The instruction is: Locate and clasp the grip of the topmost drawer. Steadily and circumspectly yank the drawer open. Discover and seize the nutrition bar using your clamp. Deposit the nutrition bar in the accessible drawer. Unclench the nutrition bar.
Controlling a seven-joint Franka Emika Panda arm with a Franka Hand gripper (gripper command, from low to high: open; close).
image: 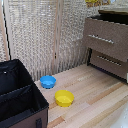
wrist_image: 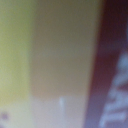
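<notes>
Top drawer [image: 106,36] at upper right stands pulled out. 2 bowls, blue [image: 48,81] and yellow [image: 64,98], sit lower center. Can't tell the gripper's state; wrist view is blur.

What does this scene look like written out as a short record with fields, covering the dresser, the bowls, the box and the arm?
dresser: dark brown wooden dresser at the exterior view's right
topmost drawer: wide brown drawer front with silver bar handle, pulled out
lower drawer: similar brown front, shut
bowls: round blue bowl and round yellow bowl on the pale wooden floor
black box: open black fabric bin, exterior view's left
arm: partly visible at the exterior view's lower right edge
wrist view: blurred close-up, contents unclear
</notes>
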